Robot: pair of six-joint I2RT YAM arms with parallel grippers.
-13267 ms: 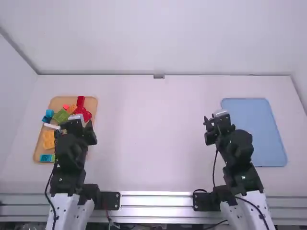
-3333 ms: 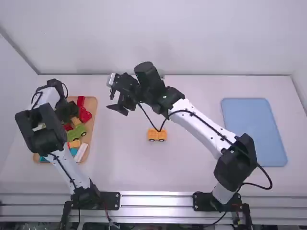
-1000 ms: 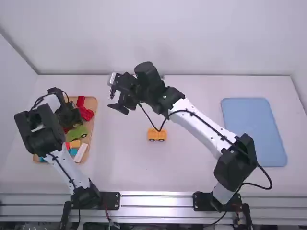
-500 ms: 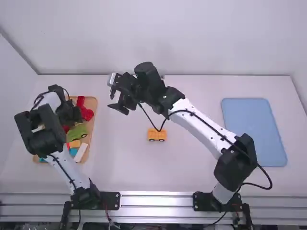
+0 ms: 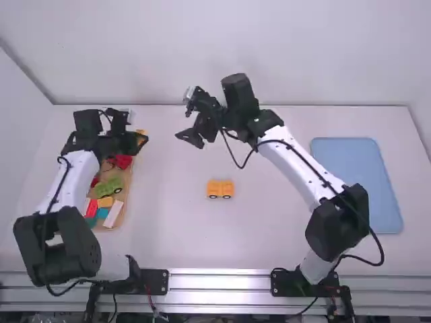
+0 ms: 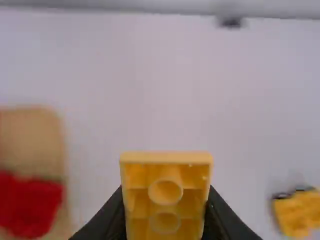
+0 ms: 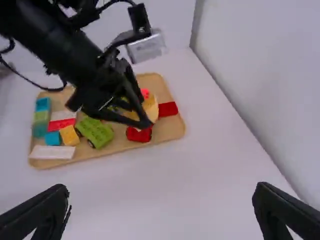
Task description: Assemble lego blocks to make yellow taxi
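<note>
Mid-frame, taxi base (image 5: 220,188) down; upper L, L gripper (image 5: 139,141) pinches yellow blk (image 6: 165,172), not yet on; R gripper (image 7: 161,192) wide.

Bright, diffuse light spreads over the white counter (image 5: 168,229), with only faint, soft shadows; its source cannot be told. Glare streaks the metal rail (image 5: 219,280), nearer the arm bases than the left pincer (image 5: 139,140). In the left wrist view, the yellow block (image 6: 165,195) in that pincer is fairly crisp, while the red piece (image 6: 30,205) beyond it smears out of focus. Ahead of the right pincer (image 5: 196,136), its wrist view shows the left arm (image 7: 75,55) mildly blurred.
</note>
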